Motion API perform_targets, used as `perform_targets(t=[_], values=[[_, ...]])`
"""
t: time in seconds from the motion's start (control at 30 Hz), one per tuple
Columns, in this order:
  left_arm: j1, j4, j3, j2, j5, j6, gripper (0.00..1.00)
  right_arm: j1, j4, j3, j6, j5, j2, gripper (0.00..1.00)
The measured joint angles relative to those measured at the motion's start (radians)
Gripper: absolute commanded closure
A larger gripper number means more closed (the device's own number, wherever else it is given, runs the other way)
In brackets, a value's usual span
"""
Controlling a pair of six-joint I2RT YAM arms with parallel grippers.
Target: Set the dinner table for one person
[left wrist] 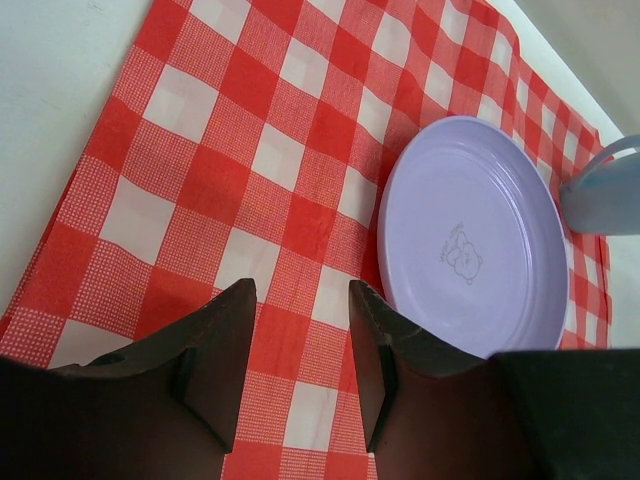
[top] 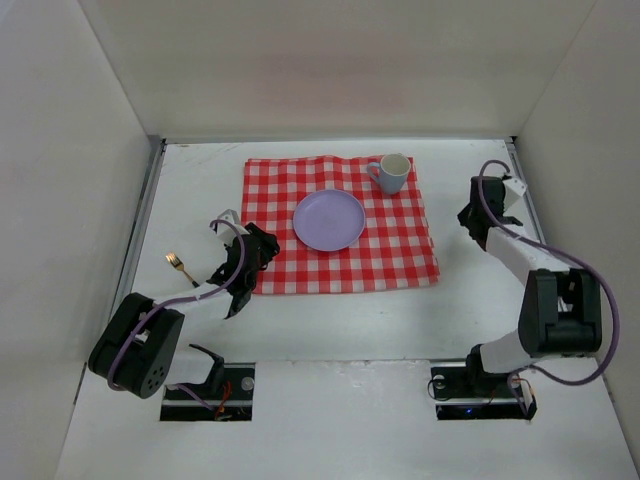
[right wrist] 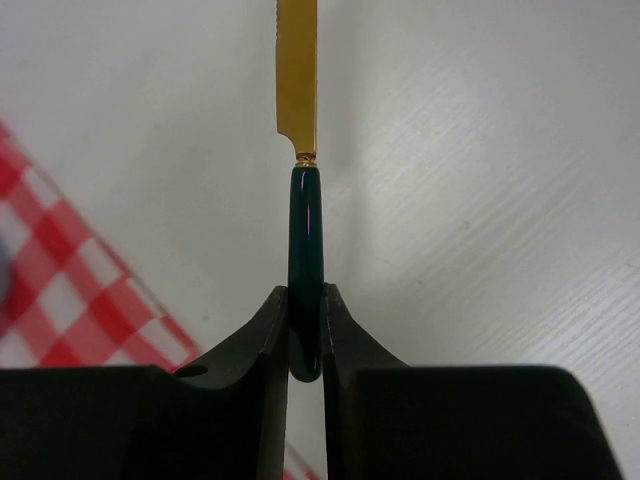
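The dinner table is a white tabletop. On it lies a red-and-white checked cloth with a lilac plate in the middle and a pale blue mug at its far right corner. A gold fork lies on the table left of the cloth. My left gripper is open and empty over the cloth's near left part, with the plate and the mug ahead to the right. My right gripper is shut on the dark green handle of a gold-bladed knife, above bare table right of the cloth.
White wall panels close in the table on the left, back and right. The right arm stands just right of the cloth's right edge. The arm bases sit at the near edge.
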Motion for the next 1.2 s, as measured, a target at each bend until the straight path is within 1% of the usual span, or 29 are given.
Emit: perform_targets(t=[0.13,0.23,0.4,0.5,0.87,1.2], values=[[0.0,0.0,0.0,0.0,0.002,0.0,0.6,0.084,0.001,0.0,-0.008,0.006,-0.12,0.9],[0.0,0.0,0.0,0.0,0.002,0.0,0.6,0.188,0.004,-0.01,-0.016,-0.01,-0.171,0.89],[0.0,0.0,-0.001,0.0,0.002,0.0,0.6,0.401,0.001,-0.076,-0.039,-0.076,-0.209,0.88],[0.0,0.0,-0.001,0.0,0.002,0.0,0.6,0.468,-0.007,-0.111,-0.056,-0.129,-0.205,0.88],[0.0,0.0,-0.001,0.0,0.002,0.0,0.6,0.481,0.0,-0.129,-0.108,-0.229,-0.067,0.88],[0.0,0.0,-0.001,0.0,0.002,0.0,0.6,0.483,-0.003,-0.121,-0.137,-0.25,-0.031,0.88]])
